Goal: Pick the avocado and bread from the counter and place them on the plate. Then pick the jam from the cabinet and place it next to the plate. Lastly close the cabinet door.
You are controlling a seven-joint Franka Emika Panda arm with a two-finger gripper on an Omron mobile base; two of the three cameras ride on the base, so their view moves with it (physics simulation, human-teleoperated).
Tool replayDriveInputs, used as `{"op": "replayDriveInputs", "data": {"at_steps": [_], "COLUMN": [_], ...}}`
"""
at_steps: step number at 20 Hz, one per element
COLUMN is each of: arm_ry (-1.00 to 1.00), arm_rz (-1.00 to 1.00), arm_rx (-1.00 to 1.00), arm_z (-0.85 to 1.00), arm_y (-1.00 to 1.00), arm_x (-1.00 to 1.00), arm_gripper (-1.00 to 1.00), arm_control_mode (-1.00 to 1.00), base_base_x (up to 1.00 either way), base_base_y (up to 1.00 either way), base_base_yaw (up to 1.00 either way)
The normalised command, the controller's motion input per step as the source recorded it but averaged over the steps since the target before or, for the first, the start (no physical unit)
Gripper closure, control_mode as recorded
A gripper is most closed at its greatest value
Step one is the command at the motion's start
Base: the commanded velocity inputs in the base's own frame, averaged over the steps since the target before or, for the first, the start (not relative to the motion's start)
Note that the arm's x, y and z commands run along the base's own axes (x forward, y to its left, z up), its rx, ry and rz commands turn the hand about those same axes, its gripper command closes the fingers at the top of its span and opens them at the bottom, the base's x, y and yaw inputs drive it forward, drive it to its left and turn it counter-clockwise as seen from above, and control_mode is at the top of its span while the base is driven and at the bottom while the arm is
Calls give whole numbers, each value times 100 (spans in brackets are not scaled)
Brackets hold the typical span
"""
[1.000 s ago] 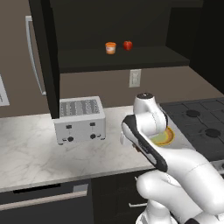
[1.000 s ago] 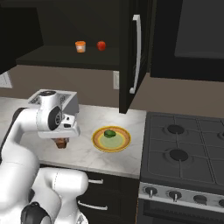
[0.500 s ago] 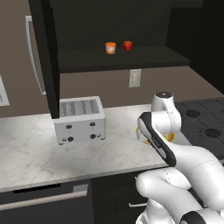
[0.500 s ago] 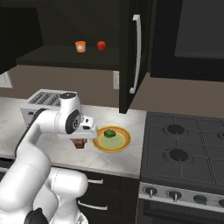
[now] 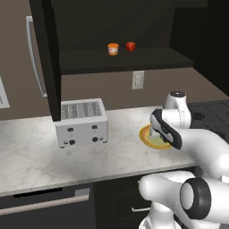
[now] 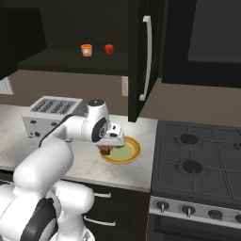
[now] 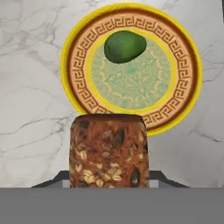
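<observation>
Left base view: arm reaches over the counter (image 5: 27, 152); plate (image 5: 147, 139) partly hidden behind the forearm. Jam (image 5: 113, 48) sits on the cabinet (image 5: 134, 27) shelf beside a red fruit (image 5: 130, 46). Toaster (image 5: 81, 121) stands left of the plate.

Right base view: gripper (image 6: 106, 149) holds the bread (image 6: 104, 150) over the plate's near-left rim. Cabinet door (image 6: 143, 56) stands open.

Hand view: jaws clamped on the bread; avocado (image 7: 124, 46) lies on the plate's green centre.

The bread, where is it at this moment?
The bread is held in the shut gripper above the near rim of the plate, with the avocado lying on the plate's far side.
</observation>
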Motion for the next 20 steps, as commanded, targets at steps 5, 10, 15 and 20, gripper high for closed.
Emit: {"op": "replayDriveInputs", "data": {"at_steps": [5, 10, 15, 20], "arm_ry": [0, 0, 0, 0], "arm_rz": [-3, 0, 0, 0], "arm_rx": [0, 0, 0, 0], "arm_z": [0, -8, -17, -23], "arm_y": [-30, -5, 0, 0], "arm_x": [39, 24, 6, 3], "arm_gripper": [100, 100, 100, 100], "arm_control_mode": [-100, -100, -100, -100], "base_base_x": [0, 0, 0, 0], "base_base_y": [0, 0, 0, 0], "base_base_yaw": [0, 0, 0, 0]}}
